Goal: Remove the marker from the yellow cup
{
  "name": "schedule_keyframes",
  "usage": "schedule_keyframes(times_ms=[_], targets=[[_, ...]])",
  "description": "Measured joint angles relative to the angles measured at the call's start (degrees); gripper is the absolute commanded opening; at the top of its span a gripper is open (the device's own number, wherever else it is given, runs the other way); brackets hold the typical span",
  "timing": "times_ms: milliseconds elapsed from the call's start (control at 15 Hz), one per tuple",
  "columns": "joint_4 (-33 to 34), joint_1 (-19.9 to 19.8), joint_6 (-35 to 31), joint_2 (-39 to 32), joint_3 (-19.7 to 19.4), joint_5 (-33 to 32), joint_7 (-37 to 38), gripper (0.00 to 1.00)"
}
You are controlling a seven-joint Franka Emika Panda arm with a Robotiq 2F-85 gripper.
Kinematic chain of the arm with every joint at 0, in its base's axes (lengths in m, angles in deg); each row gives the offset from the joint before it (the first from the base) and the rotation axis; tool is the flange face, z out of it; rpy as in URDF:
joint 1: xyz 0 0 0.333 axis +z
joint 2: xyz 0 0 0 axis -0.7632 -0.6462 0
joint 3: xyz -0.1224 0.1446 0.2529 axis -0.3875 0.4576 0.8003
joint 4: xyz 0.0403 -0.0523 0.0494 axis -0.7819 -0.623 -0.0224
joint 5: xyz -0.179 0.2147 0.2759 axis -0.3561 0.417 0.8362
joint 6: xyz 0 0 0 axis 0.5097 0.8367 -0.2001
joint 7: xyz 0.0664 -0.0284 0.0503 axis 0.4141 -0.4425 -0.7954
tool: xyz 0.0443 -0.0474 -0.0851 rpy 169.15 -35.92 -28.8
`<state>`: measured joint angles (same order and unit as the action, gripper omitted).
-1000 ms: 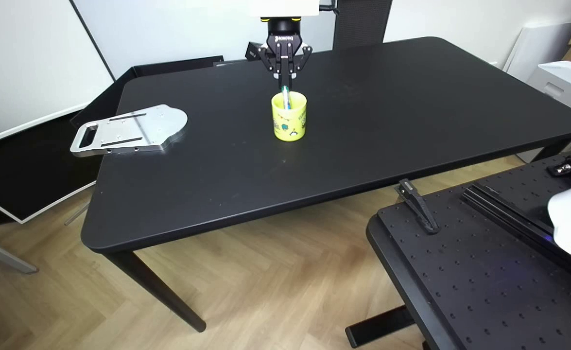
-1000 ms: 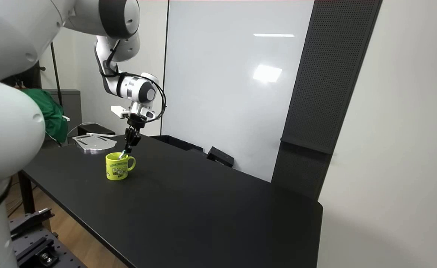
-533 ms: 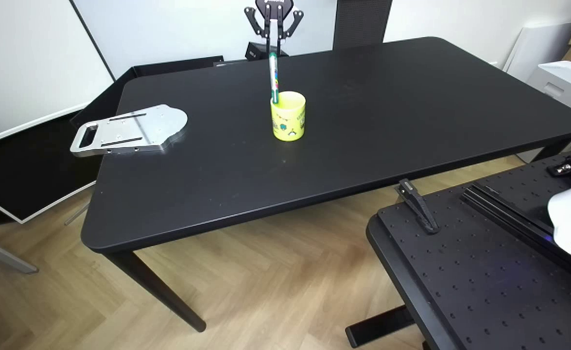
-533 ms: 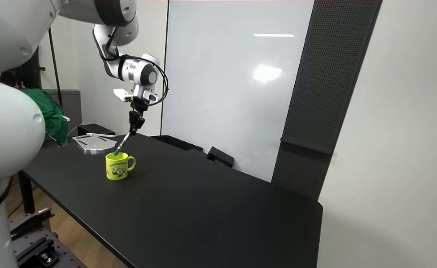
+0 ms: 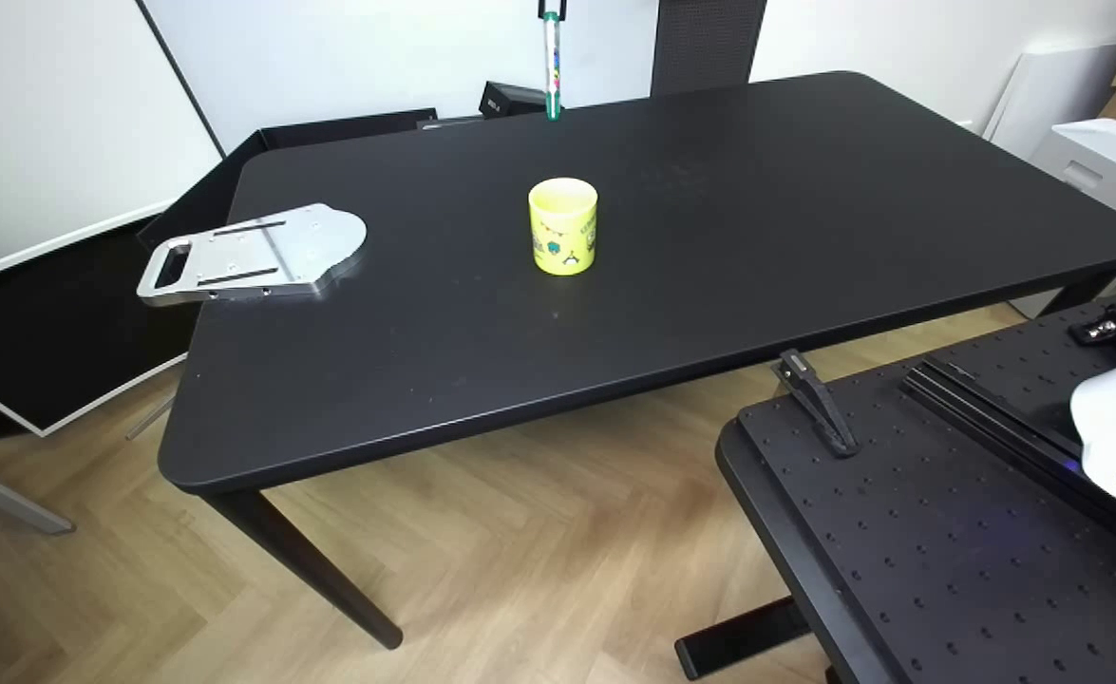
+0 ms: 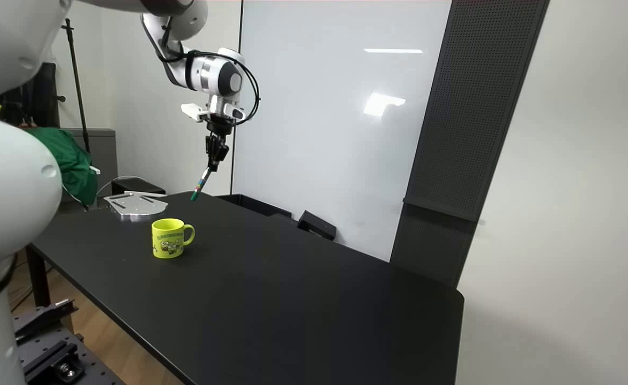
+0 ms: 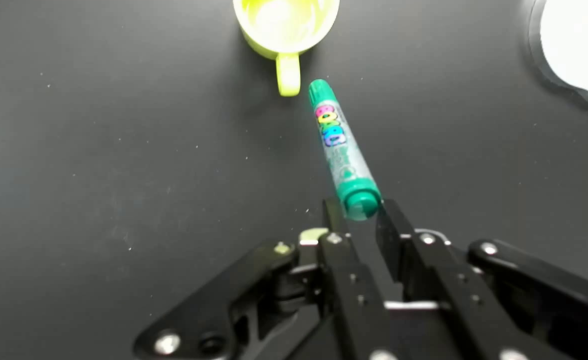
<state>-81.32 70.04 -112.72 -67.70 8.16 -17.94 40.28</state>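
Raised clear of the yellow cup point(image 6: 168, 239) since half a second earlier, the marker point(image 7: 341, 145) has been carried up and away together with the gripper point(image 7: 360, 212), while the cup has been left standing upright in the same place on the black table point(image 6: 314, 299). By its upper green end the marker is held between the two fingertips point(image 7: 394, 235); these are brought nearly together, parted by about the marker's own thickness. Past the fingertips the rest of the marker is left uncovered: the white barrel with its coloured lettering and, lowest, the other green end.

In both exterior views the marker is held up in the air, its lower end higher than the cup's rim and apart from it. It is seen nearly vertical in an exterior view where just the fingertips are caught at the top edge; a slant toward the cup's side is shown in an exterior view where the arm point(image 6: 207, 72) is also seen. In the wrist view its far end is pictured just beside the cup's handle point(image 7: 288, 75), though depth cannot be judged there. Near a table edge a silver plate point(image 5: 277, 249) is laid flat.
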Motion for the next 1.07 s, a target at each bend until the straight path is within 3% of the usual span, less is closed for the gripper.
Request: schedule_keyframes(times_ms=[533, 1067], targets=[[4.55, -5.9, 1.3, -5.27, -2.31, 0.61, -2.44, 0.05], [9.89, -11.65, 4.76, -16.61, -5.24, 2.4, -3.51, 0.05]])
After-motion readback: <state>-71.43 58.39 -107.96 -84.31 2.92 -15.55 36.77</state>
